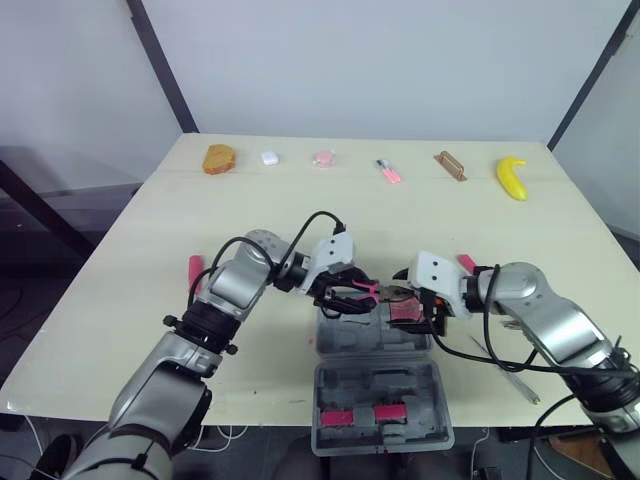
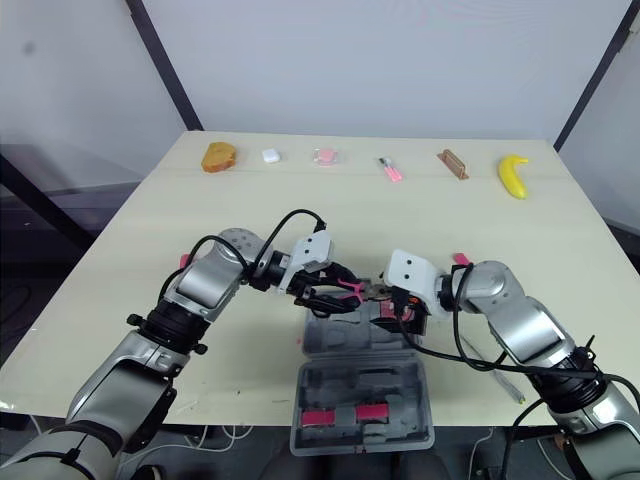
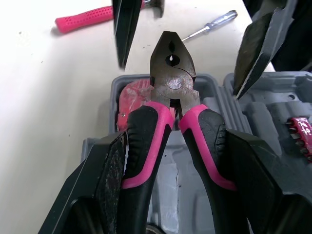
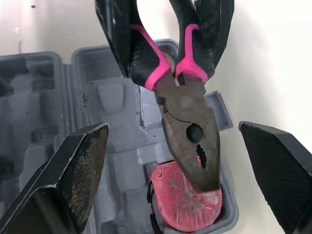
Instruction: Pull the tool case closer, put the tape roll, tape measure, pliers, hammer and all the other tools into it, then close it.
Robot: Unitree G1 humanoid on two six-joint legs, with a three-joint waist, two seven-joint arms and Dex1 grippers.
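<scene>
In the left eye view, the open tool case (image 1: 375, 345) lay at the lower centre of the frame, and over its upper half the left gripper (image 1: 350, 293) was clamped on the pliers (image 1: 366, 289), with the right gripper (image 1: 428, 306) facing it from the right. The right eye view showed the same meeting over the case. In the left wrist view, the two left fingers (image 3: 109, 187) pinched the pink-and-black handles from either side, and the steel nose, closed, pointed toward the top of the frame. A pink-handled hammer (image 3: 83, 19) lay on the table at upper left and a screwdriver (image 3: 209, 28) at upper right, both outside the case. In the right wrist view, the right fingers (image 4: 73, 180) stood spread wide at the lower corners with nothing yet gripped, and between them the nose of the pliers hung at centre over a red tape measure (image 4: 185, 202) already seated in a corner pocket. To do this step well, the pliers should probably be turned to lie along a free moulded slot rather than across the tape measure, lowered until flat, and let go only then. The wide-spread right gripper should close on the nose and take the pliers from the left gripper to lay them flat, so that nothing rides high and blocks the lid. Which slot fits them could not be told.
</scene>
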